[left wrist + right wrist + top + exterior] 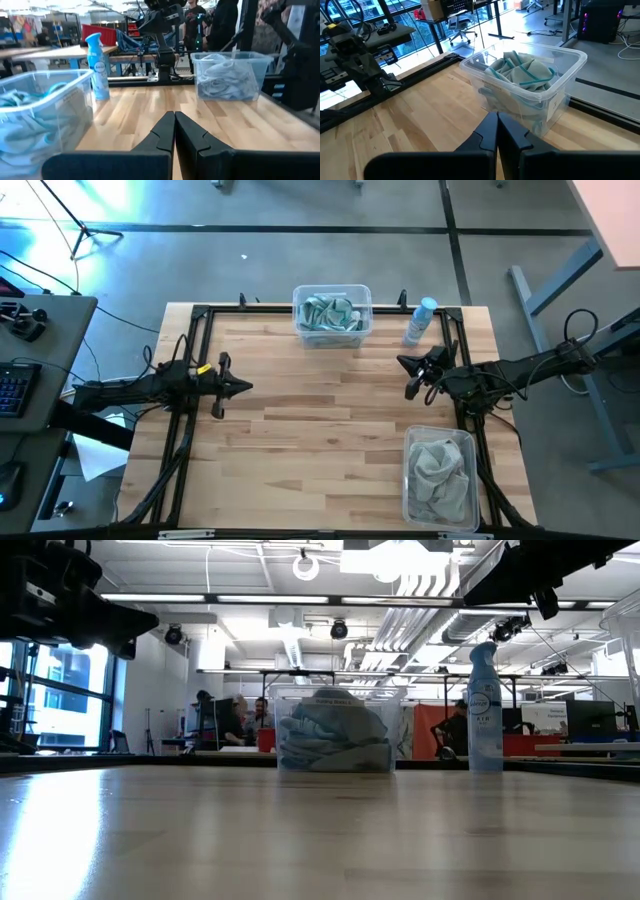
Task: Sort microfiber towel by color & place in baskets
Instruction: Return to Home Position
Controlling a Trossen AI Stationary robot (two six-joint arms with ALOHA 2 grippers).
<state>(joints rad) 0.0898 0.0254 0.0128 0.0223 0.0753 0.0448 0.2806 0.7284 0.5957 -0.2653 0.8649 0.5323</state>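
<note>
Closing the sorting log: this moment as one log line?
left gripper shut, empty, left side | right gripper shut, empty, right side | teal towels in far basket | grey towels in near-right basket

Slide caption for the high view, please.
Sorted: teal-blue microfiber towels in the clear plastic tub at the far edge, grey towels in the near-right tub; left gripper and right gripper shut, empty.

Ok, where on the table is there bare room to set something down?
Bare: the middle between left hand and right hand, and the strip beside the grey-towel tub. Crowded: the edge with the blue-towel tub and spray bottle.
</note>
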